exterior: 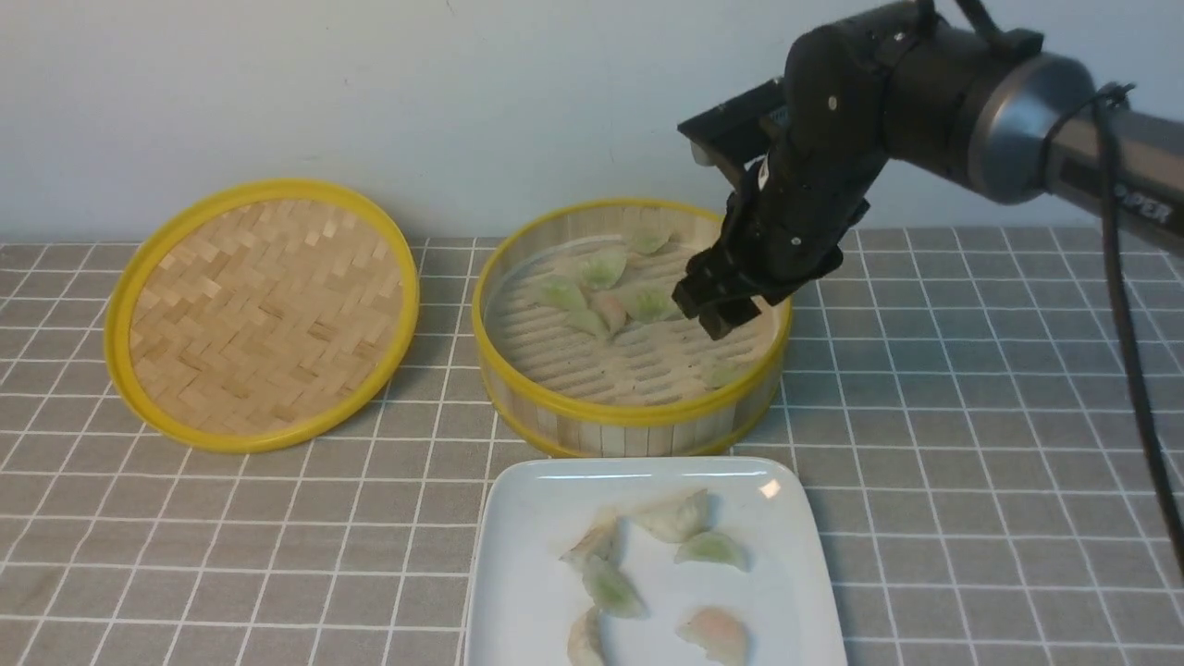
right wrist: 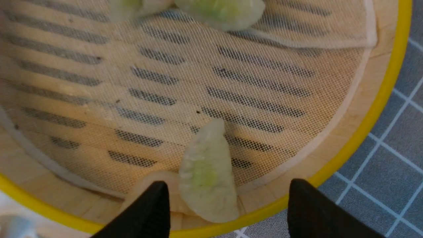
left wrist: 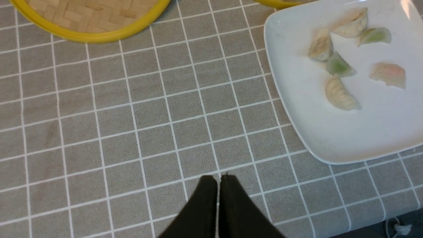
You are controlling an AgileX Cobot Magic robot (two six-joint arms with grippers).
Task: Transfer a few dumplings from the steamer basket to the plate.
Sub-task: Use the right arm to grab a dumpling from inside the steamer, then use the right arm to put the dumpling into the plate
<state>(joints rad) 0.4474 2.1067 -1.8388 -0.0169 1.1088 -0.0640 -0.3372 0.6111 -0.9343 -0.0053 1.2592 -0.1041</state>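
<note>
Two green dumplings point(exterior: 710, 548) on plate point(exterior: 518, 592), lower centre. Step: another pick. Right gripper point(exterior: 717, 314) apart above basket point(exterior: 638, 412), straddling dumpling point(right wrist: 206, 175), lower centre; next, descend, close gently. Left gripper point(left wrist: 218, 180) together.

Layout of the surface point(exterior: 971, 416) — lid, basket, plate

The lid point(exterior: 264, 314) sits at rear left. The steamer basket point(exterior: 629, 412) stands just to its right at rear centre, apart from it. The plate point(exterior: 536, 499) lies directly in front of the basket, near its front wall, and runs out of view at the near edge. A cluster of dumplings point(exterior: 603, 268) lies in the basket's rear half. A green and a pale dumpling point(exterior: 723, 374) lie together apart from them, by the front-right wall. Six plated dumplings point(exterior: 710, 548) are spread over the plate's middle. The right claw point(exterior: 708, 310) hangs over the basket's right part — in the right wrist view the green dumpling lies between its fingers point(right wrist: 148, 211). The left claw point(left wrist: 218, 177) is over bare surface, apart from plate and lid.
</note>
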